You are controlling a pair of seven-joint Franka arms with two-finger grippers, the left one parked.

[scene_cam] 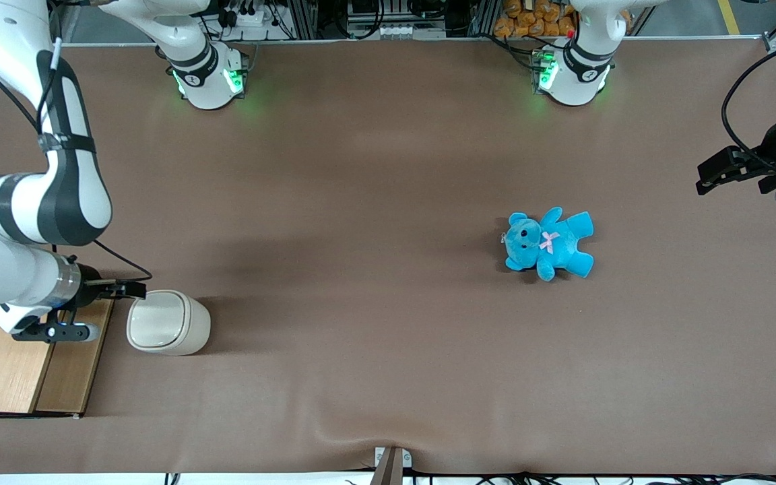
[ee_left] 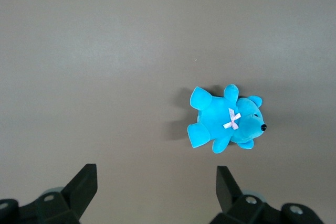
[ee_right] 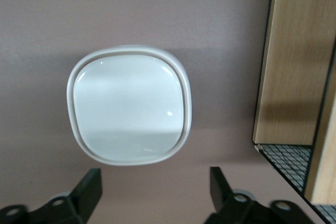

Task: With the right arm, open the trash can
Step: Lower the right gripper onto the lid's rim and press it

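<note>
The trash can (scene_cam: 168,323) is a small cream-white rounded-square bin with a flat white lid, standing upright on the brown table at the working arm's end. Its lid (ee_right: 129,104) lies flat and shut. The right arm (scene_cam: 31,222) reaches in above the wooden box. Its black gripper (scene_cam: 133,290) hovers beside the bin's rim, just above it, on the left edge in the front view. In the right wrist view the gripper (ee_right: 155,190) is open and empty, its fingers (ee_right: 90,188) spread wide, with the lid just ahead of them.
A wooden box with wire mesh (scene_cam: 24,367) stands right beside the trash can, under the arm; it also shows in the right wrist view (ee_right: 294,61). A blue teddy (scene_cam: 550,244) lies toward the parked arm's end of the table.
</note>
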